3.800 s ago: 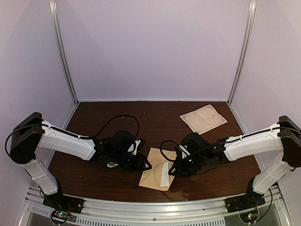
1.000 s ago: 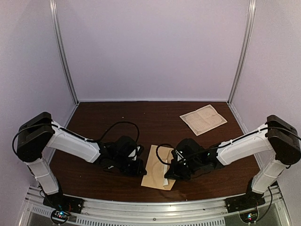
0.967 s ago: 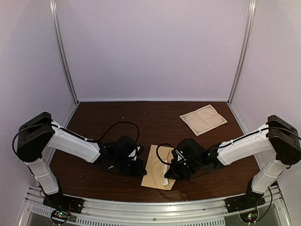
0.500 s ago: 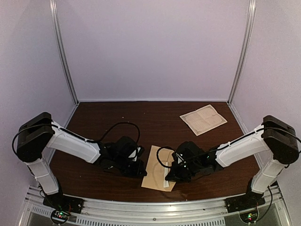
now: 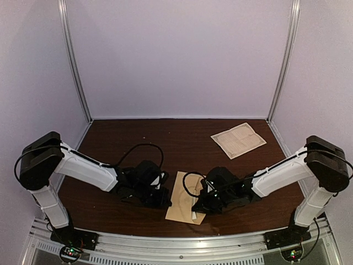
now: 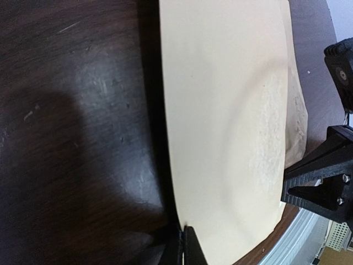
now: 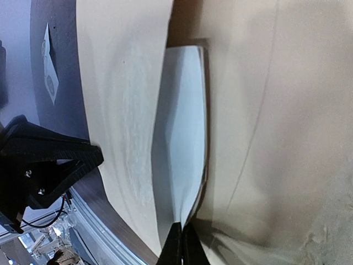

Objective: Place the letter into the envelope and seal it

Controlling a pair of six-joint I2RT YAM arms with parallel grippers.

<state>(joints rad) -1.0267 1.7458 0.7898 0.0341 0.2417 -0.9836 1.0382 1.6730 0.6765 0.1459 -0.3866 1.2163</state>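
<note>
Dark brown table point(image 5: 110, 138), lilac walls. Lower centre of the overhead view: envelope point(image 5: 179, 194), edge pinched in the closed left gripper point(image 5: 165, 201) — letter point(image 7: 182, 138) only partly inside, clamped by the right gripper point(image 5: 197, 207). Left, seemingly: full insertion, flap down, sealing.

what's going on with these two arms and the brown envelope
The left gripper pinches the tan envelope at its edge near the front of the table, while the right gripper holds the white letter, partly tucked inside the envelope. The letter is not fully in yet, and the envelope is not sealed.
</note>
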